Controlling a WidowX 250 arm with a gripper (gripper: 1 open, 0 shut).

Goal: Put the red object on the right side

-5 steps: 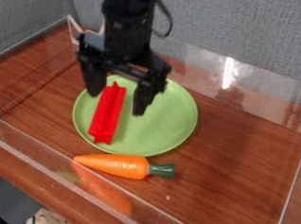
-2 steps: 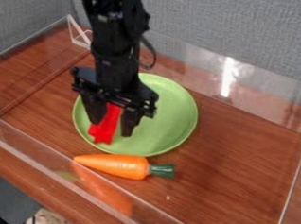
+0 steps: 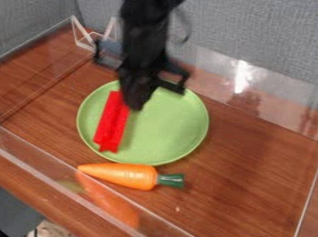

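Observation:
The red object is a long bright red bar. It lies lengthwise on the left half of a round green plate. My gripper is a dark, motion-blurred shape hanging over the plate's back part, just right of the bar's far end. Its fingers are drawn together into one narrow tip with nothing visible between them. The bar lies on the plate apart from the fingers.
An orange carrot with a green tip lies in front of the plate, near a clear plastic wall along the table's front. Another clear panel stands at the back right. Brown wood tabletop lies right of the plate.
The gripper, open and straddling the red bar a moment ago, has closed and shifted up and to the right. The bar lies on the plate much as before.

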